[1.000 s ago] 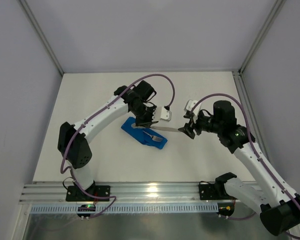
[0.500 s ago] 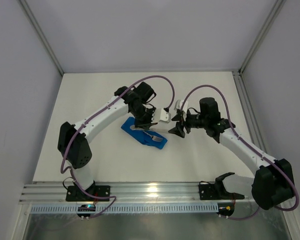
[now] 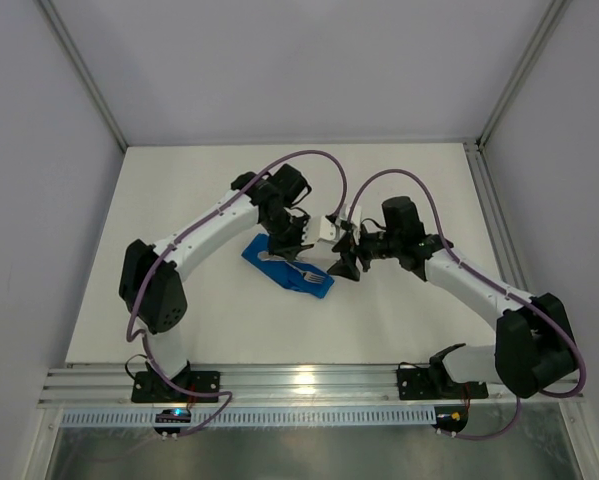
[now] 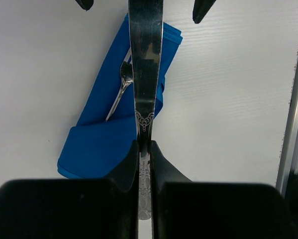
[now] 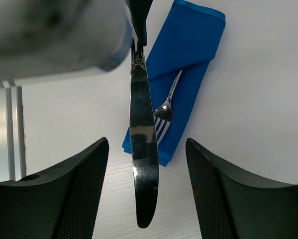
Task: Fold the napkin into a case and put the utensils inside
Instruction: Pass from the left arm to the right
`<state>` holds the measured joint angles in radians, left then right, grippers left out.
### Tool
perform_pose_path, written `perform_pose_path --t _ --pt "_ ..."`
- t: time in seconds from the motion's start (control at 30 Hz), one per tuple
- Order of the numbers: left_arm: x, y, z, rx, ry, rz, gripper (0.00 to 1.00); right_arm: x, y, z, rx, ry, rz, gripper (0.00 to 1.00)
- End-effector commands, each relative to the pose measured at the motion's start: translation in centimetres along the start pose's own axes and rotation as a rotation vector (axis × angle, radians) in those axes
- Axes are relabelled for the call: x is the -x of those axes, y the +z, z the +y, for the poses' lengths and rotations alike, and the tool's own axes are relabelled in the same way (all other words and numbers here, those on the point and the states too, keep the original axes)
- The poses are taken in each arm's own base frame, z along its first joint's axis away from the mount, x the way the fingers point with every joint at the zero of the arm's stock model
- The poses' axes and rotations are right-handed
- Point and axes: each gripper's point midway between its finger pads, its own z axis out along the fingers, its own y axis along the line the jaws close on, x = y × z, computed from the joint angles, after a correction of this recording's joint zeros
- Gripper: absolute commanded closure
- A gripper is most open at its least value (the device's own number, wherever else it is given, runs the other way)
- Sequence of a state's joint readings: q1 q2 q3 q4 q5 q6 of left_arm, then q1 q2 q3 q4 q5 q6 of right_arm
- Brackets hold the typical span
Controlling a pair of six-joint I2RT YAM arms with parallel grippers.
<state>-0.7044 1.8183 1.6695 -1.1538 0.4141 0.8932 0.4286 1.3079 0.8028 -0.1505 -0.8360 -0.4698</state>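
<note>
The bright blue cloth case (image 3: pixel 279 262) (image 4: pixel 109 144) (image 5: pixel 191 55), the napkin folded into a narrow oblong, lay flat on the white surface (image 3: pixel 199 200) (image 4: pixel 228 99) (image 5: pixel 258 124) between the two arms. It held one thing: a small silver metal fork (image 3: pixel 301 270) (image 4: pixel 120 92) (image 5: pixel 166 108). The fork's handle ran in under a slanted fold of the cloth, while its four tines lay bare on the blue strip near one short end.

The slim silver metal table knife (image 3: pixel 319 257) (image 4: pixel 145 59) (image 5: pixel 143 144) was outside the case. The left end effector (image 3: pixel 284 245) (image 4: pixel 145 149) was clenched on the knife's handle, its two black fingers pressed against both sides. A small embossed scroll ornament showed on the handle just past the fingertips. From there the blade reached straight out, crossing one long edge of the case in the left wrist view.

The right end effector (image 3: pixel 344 262) (image 4: pixel 144 5) (image 5: pixel 146 142) was released, its jaws standing wide. The rounded blade tip sat between them, with a clear gap to each finger, so nothing was grasped there. How high the knife hung over the cloth could not be told.
</note>
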Motion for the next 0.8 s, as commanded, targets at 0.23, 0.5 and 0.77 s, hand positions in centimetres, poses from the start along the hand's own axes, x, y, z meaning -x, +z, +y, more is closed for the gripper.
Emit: perform_pose_path --t 0.23,0.5,0.77 --pt "1.8 0.0 1.3 0.045 0.002 -0.046 1.0 1.5 2.1 -0.5 -0.029 -0.036 -0.026 0.34" --pt "1.9 -0.1 1.4 0.047 -0.008 -0.063 1.0 0.9 2.1 -0.1 -0.024 -0.029 -0.022 0.39" --pt "1.3 0.0 1.0 0.032 0.011 -0.051 1.0 0.7 1.4 0.2 -0.043 -0.048 -0.028 0.39"
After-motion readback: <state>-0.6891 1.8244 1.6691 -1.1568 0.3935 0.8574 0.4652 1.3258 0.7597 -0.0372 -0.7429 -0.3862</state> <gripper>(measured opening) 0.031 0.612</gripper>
